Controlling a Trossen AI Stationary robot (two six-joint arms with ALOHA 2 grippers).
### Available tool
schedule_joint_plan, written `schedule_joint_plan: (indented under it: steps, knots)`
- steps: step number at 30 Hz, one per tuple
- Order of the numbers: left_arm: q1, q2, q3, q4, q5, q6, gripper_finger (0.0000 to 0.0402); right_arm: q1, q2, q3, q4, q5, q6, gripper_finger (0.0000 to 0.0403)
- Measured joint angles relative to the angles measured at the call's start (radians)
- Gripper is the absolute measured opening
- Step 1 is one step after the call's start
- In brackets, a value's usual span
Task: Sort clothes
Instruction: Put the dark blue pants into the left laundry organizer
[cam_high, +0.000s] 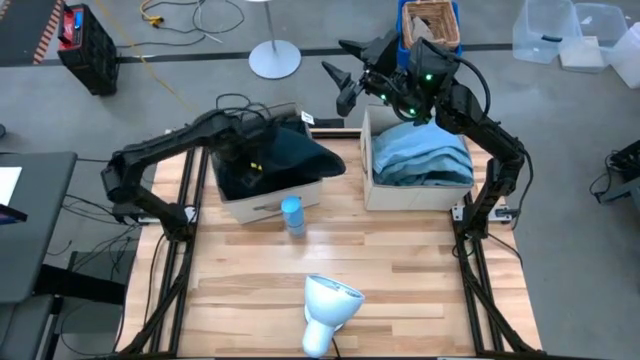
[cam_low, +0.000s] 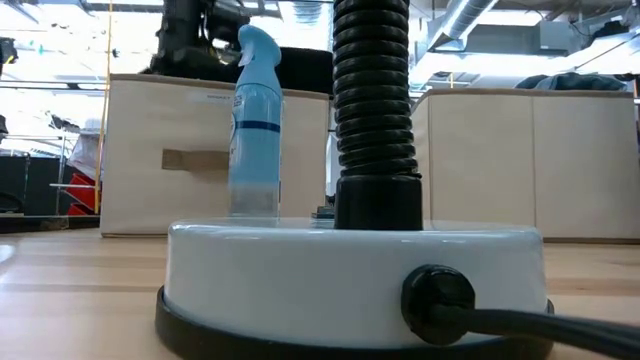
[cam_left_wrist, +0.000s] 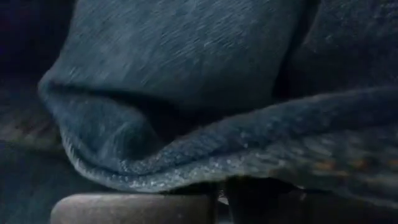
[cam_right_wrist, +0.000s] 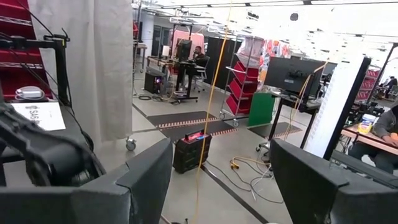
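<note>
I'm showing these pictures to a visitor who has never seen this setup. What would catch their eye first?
Probably the two beige fabric boxes at the table's far side: the left box holds dark clothes, with the left claw buried in them, and the right box is piled with grey-blue clothes. Next, the right claw, open, raised past the table's far edge, and the blue spray bottle before the left box.

Left gripper (cam_high: 262, 150) buried in dark clothes (cam_high: 285, 155), fabric pressed against it; right gripper (cam_high: 345, 82) raised beyond the boxes, fingers spread, open air around it
</note>
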Motion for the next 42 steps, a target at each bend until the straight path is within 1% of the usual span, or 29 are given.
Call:
schedule_joint_plan:
  steps: [5, 10, 13, 17, 20, 28, 30, 32, 34, 36, 38, 42]
  knots:
    - [0.001, 0.010, -0.080, 0.125, 0.029, 0.059, 0.0019, 0.002, 0.000, 0.000, 0.000, 0.000, 0.000, 0.0286]
    - [0.009, 0.010, -0.118, 0.200, 0.017, 0.075, 0.0027, 0.002, 0.000, 0.000, 0.000, 0.000, 0.000, 0.0286]
    - [0.012, 0.008, -0.113, 0.205, 0.019, 0.061, 0.0028, 0.003, 0.000, 0.000, 0.000, 0.000, 0.000, 0.0286]
    - [-0.012, -0.046, -0.058, 0.207, 0.025, 0.048, 0.0037, 0.008, -0.003, 0.000, -0.001, 0.000, 0.000, 0.0286]
    - [-0.016, -0.098, 0.003, 0.207, 0.029, 0.047, 0.0071, 0.007, -0.004, 0.000, 0.000, -0.001, 0.000, 0.0286]
    - [-0.016, -0.200, 0.189, 0.188, 0.041, 0.014, 0.0219, 0.006, -0.004, 0.001, -0.001, 0.000, -0.003, 0.0286]
    - [-0.016, -0.210, 0.236, 0.218, 0.041, 0.012, 0.0242, 0.006, -0.004, 0.001, -0.001, 0.000, -0.003, 0.0286]
    - [-0.019, -0.217, 0.264, 0.308, 0.046, 0.022, 0.0251, 0.006, -0.004, 0.001, -0.001, 0.000, -0.003, 0.0286]
    - [-0.025, -0.215, 0.268, 0.428, 0.072, 0.044, 0.0250, 0.003, -0.004, 0.001, 0.000, 0.000, -0.003, 0.0286]
    - [-0.031, -0.189, 0.268, 0.525, 0.126, 0.073, 0.0234, -0.001, -0.004, 0.001, 0.000, 0.000, -0.003, 0.0286]
    - [-0.037, -0.143, 0.268, 0.580, 0.175, 0.085, 0.0205, -0.001, -0.004, 0.001, -0.001, 0.000, -0.002, 0.0286]
    - [-0.059, -0.023, 0.266, 0.601, 0.231, 0.130, 0.0122, 0.000, -0.004, 0.001, 0.000, 0.000, 0.000, 0.0286]
